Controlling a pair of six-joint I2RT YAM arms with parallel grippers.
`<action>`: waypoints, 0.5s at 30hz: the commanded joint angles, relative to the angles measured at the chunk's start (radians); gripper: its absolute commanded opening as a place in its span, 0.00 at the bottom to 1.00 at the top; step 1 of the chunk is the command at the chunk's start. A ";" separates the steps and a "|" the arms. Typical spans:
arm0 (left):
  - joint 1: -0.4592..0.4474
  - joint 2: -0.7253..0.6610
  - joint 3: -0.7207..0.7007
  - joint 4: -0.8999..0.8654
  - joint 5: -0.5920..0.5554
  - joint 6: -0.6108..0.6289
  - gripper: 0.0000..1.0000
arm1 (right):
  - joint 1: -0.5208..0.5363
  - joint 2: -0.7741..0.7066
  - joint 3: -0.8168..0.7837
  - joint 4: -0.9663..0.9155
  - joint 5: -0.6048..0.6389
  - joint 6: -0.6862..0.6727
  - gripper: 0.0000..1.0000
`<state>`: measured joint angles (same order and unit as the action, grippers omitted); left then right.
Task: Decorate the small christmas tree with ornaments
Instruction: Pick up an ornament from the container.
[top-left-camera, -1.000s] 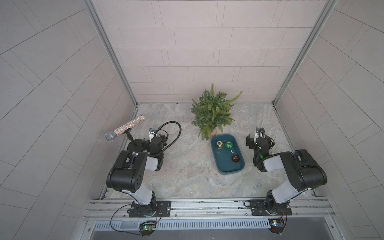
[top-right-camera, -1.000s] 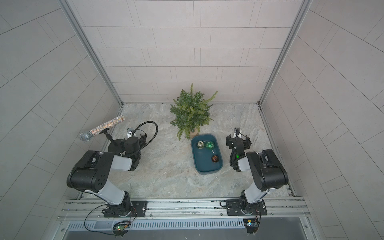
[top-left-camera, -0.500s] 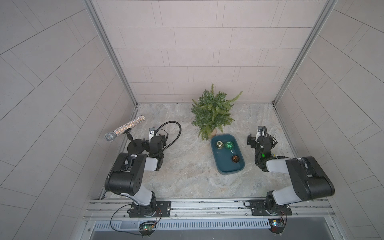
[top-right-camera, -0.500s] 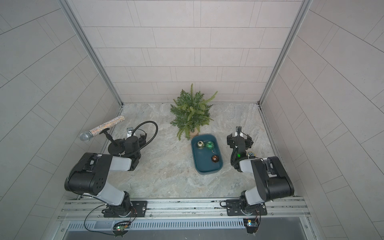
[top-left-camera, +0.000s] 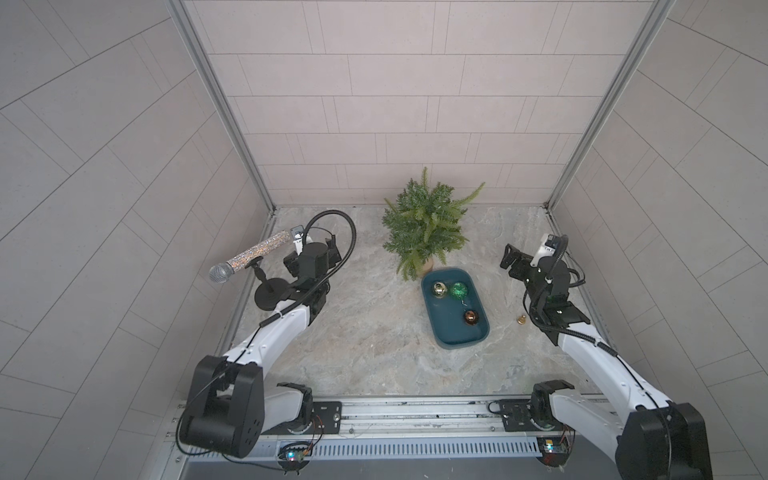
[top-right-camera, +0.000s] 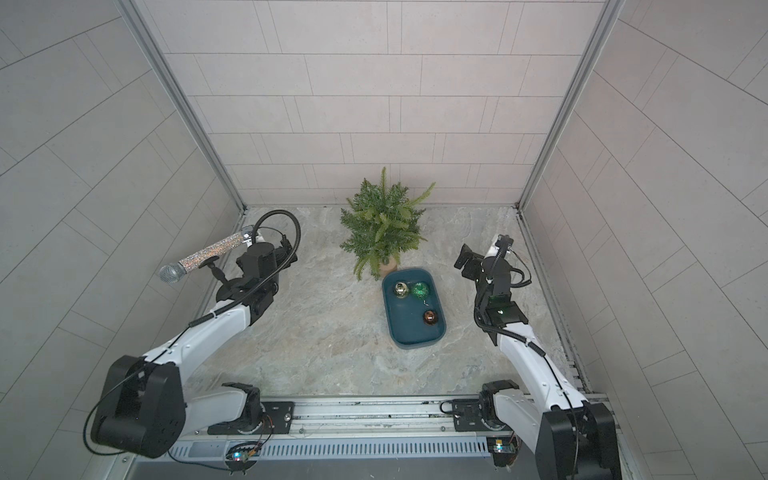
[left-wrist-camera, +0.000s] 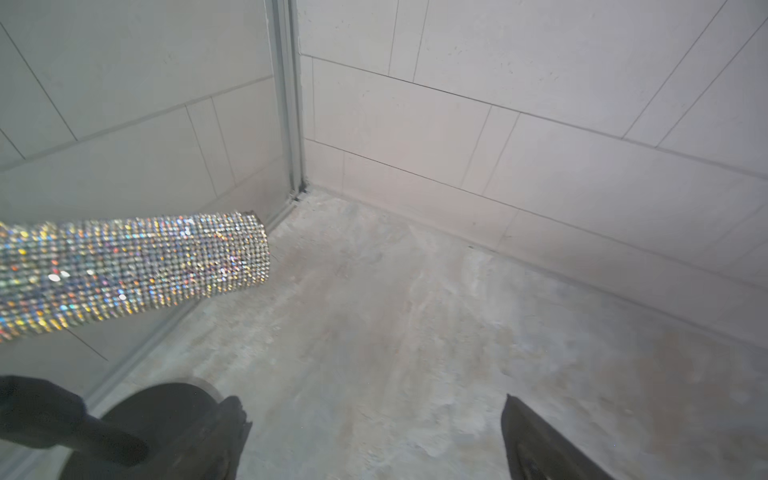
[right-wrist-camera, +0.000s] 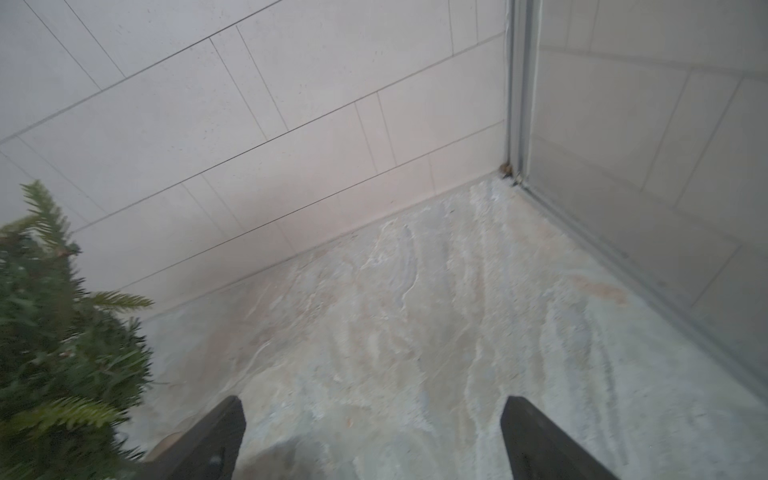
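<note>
Teal tray holds gold bauble, green bauble, copper bauble beside the small christmas tree; I see left gripper and right gripper jaws wide apart, empty.

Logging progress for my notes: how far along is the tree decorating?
Done: nothing; the small christmas tree looks bare. In hand: nothing; the left gripper and right gripper are open, empty. Left: three ornaments, gold, green and copper, lie in the teal tray, and a fourth, small and gold, lies on the table right of it.
</note>
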<state>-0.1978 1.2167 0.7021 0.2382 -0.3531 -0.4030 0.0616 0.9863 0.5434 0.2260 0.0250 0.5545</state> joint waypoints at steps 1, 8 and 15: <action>0.003 -0.045 -0.017 -0.129 0.270 -0.216 1.00 | 0.002 0.003 -0.005 -0.142 -0.272 0.127 0.95; -0.017 -0.156 -0.074 -0.310 0.530 -0.310 0.93 | 0.188 0.002 0.136 -0.479 -0.244 -0.073 0.76; -0.064 -0.262 -0.140 -0.450 0.616 -0.308 0.90 | 0.325 0.115 0.229 -0.598 -0.149 -0.138 0.68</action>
<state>-0.2512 0.9958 0.5812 -0.1154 0.1890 -0.6979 0.3481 1.0603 0.7418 -0.2657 -0.1822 0.4683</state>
